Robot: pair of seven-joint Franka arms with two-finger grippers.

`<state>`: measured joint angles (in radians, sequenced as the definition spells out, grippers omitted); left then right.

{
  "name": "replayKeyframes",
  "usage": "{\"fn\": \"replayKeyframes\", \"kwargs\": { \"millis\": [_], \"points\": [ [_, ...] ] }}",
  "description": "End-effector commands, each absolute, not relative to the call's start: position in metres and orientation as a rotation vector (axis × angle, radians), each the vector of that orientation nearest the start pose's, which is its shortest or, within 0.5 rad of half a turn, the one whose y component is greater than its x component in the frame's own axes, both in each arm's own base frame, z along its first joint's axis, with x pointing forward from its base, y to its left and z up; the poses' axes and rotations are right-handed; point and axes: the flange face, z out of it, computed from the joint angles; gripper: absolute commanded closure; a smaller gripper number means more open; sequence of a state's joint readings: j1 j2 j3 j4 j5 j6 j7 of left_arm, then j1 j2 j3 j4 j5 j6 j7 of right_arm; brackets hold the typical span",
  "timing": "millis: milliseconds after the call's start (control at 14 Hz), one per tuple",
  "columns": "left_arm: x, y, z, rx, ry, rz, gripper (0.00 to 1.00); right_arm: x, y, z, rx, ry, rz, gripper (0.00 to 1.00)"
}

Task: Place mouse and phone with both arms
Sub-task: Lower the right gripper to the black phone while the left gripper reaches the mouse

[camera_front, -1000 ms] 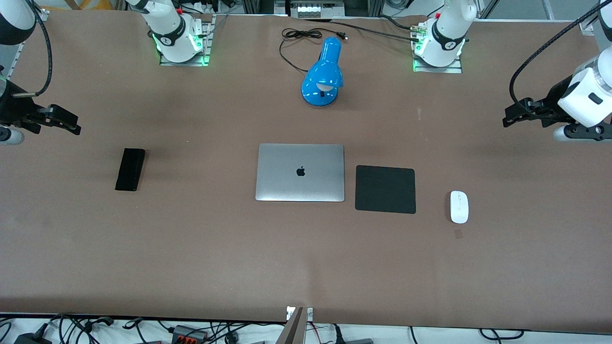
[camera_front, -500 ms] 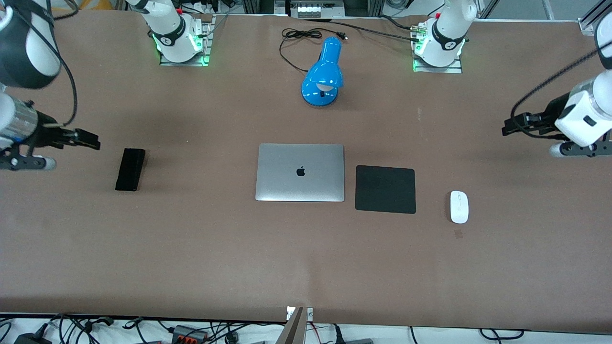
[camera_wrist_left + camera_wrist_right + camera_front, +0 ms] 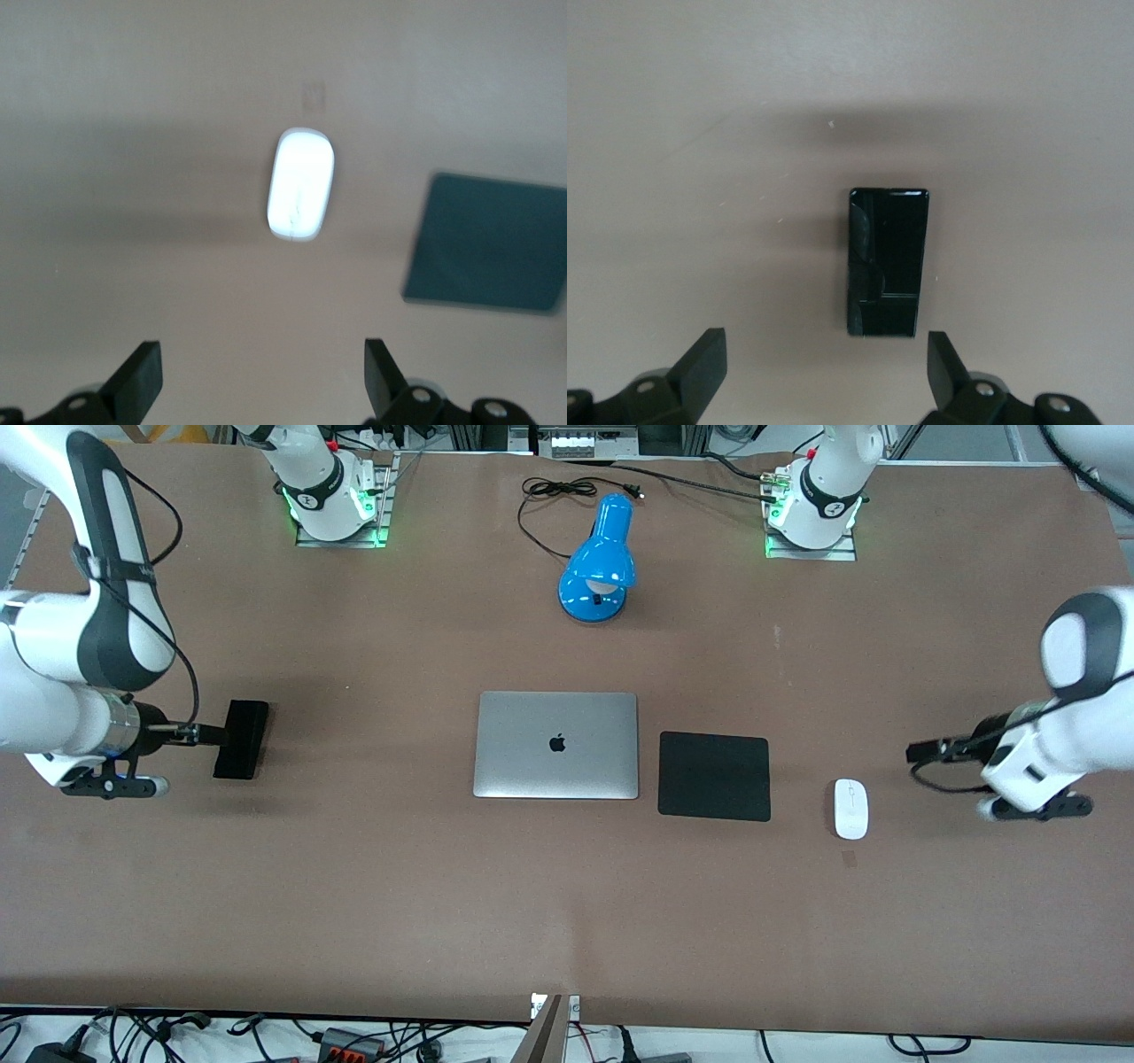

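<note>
The black phone (image 3: 241, 740) lies flat on the table toward the right arm's end. It also shows in the right wrist view (image 3: 889, 261). My right gripper (image 3: 211, 734) hangs over the table just beside the phone, open and empty (image 3: 827, 372). The white mouse (image 3: 850, 809) lies toward the left arm's end, beside the black mouse pad (image 3: 714, 776). It also shows in the left wrist view (image 3: 301, 184). My left gripper (image 3: 918, 752) hangs over the table beside the mouse, toward the left arm's end, open and empty (image 3: 263, 381).
A closed silver laptop (image 3: 556, 745) lies mid-table beside the mouse pad, which also shows in the left wrist view (image 3: 485, 242). A blue desk lamp (image 3: 600, 558) with a black cord stands farther from the front camera than the laptop. The brown table (image 3: 567, 903) stretches nearer to that camera.
Both arms have swung down and inward. My right gripper has come down beside the phone. My left gripper has come down toward the mouse. Phone and mouse have not moved.
</note>
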<state>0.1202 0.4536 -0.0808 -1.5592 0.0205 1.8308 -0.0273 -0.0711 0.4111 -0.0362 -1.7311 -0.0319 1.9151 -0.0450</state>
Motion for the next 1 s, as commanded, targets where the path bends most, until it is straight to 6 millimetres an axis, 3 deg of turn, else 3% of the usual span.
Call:
{"fn": "replayKeyframes", "kwargs": {
  "millis": [0,286,429,714,929],
  "points": [
    [0.684,0.016,0.302,-3.079,0.027,0.290,0.00,0.627,-0.098,0.300,-3.148,0.124,0.376,0.00],
    [0.694,-0.002,0.247,-3.095,0.077,0.226,0.00,0.608,-0.101,0.255,-3.156,0.124,0.296,0.00],
    [0.685,-0.015,0.228,-3.098,0.109,0.207,0.00,0.595,-0.108,0.236,-3.157,0.139,0.265,0.00],
    [0.671,-0.017,0.205,-3.098,0.191,0.103,0.00,0.584,-0.107,0.206,-3.147,0.148,0.319,0.00],
    [0.669,-0.012,0.203,-3.086,0.287,0.092,0.00,0.581,-0.106,0.191,-3.151,0.145,0.290,0.00]
  ]
}}
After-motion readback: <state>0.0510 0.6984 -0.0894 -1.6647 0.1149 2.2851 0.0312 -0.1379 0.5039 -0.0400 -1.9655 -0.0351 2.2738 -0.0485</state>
